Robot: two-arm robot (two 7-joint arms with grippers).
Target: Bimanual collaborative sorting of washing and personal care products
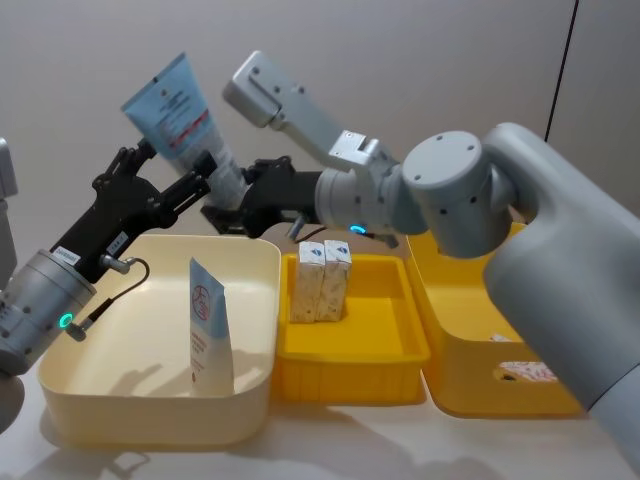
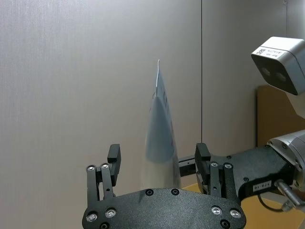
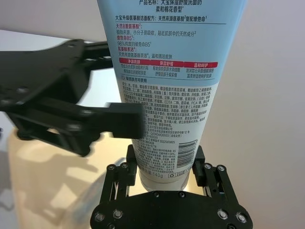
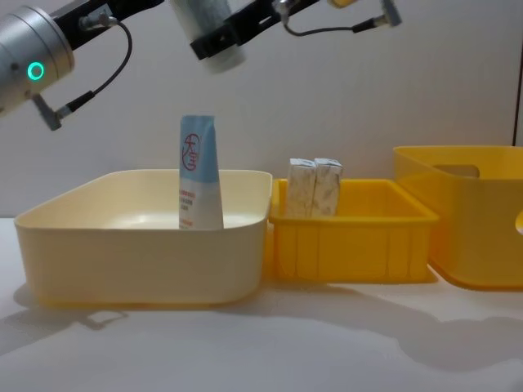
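I've got the right gripper [image 1: 228, 205] clamped on the cap end of a blue tube [image 1: 180, 115], upper left of frame, over the cream bin [image 1: 255, 350]. Left gripper [image 1: 172, 172] sits w/ fingers spread either side of it, not closed. 2nd tube [image 1: 209, 328] stands in that bin; two cartons [image 1: 323, 280] in the small yellow bin [image 1: 350, 360], center.

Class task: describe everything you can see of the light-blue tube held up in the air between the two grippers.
The raised tube is a flat, soft-looking plastic squeeze tube, light blue above with red bands and dense print, whitish toward its cap end. It hangs tilted over the cream bin, crimped end uppermost, cap end down. The right gripper is closed on its lower end. The left gripper straddles it with fingers spread, not touching.
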